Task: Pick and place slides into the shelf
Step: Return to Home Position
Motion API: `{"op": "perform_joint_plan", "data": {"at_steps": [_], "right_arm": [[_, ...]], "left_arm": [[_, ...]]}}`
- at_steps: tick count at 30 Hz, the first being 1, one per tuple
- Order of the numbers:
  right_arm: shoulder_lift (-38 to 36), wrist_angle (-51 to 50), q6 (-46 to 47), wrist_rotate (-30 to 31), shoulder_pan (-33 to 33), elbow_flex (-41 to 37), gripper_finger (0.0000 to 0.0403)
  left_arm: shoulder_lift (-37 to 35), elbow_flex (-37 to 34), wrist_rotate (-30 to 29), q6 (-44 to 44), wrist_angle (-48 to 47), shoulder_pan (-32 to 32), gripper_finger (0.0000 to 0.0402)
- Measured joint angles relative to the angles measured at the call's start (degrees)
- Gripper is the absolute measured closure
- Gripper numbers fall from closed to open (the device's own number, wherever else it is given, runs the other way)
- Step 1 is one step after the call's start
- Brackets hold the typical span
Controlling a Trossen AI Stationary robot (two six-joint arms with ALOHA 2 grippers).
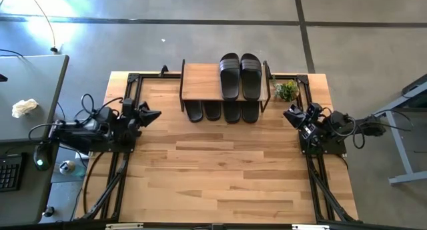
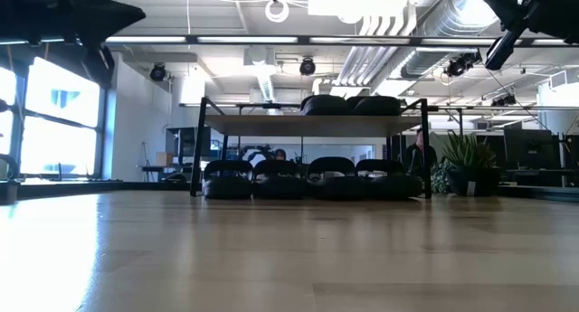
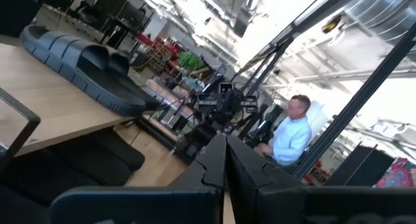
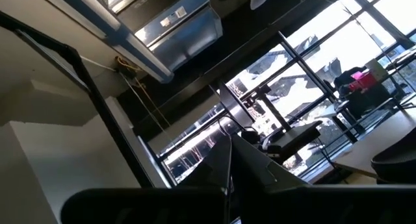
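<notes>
The shelf (image 1: 202,81) stands at the table's far edge. Two black slides (image 1: 240,75) lie side by side on the right half of its light wood top board; in the low view those slides (image 2: 350,104) sit on top of the shelf (image 2: 271,125). Several more slides (image 1: 222,111) rest in a row on the lower level (image 2: 303,179), with their ends poking out toward the near side. My left gripper (image 1: 155,115) hangs shut, left of the shelf. My right gripper (image 1: 289,113) hangs shut, right of it. The left wrist view shows the top slides (image 3: 84,62) past the shut fingers (image 3: 225,160).
A small potted plant (image 1: 287,91) stands at the shelf's right end, close to my right gripper. A person (image 3: 290,134) sits in the room beyond the table. The wide wooden tabletop (image 1: 227,170) stretches from the shelf to the near edge. A grey desk (image 1: 27,97) adjoins on the left.
</notes>
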Motion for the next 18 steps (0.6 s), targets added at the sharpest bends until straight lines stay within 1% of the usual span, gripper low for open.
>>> {"op": "perform_joint_plan", "data": {"at_steps": [8,13,16,18], "right_arm": [[0.0,-2.0,-0.3,0.0,0.0,0.0,0.0403],[0.0,-5.8,-1.0,0.0,0.0,0.0,0.0403],[0.0,-8.7,-2.9,0.0,0.0,0.0,0.0403],[0.0,-10.9,-4.3,0.4,0.0,0.0,0.0403]], "left_arm": [[0.0,-5.4,0.0,-0.5,7.7,0.0,0.0401],[0.0,-7.8,0.0,-1.8,7.6,0.0,0.0401],[0.0,-7.9,0.0,-2.0,5.1,0.0,0.0401],[0.0,-7.8,0.1,-0.5,3.1,0.0,0.0401]]}}
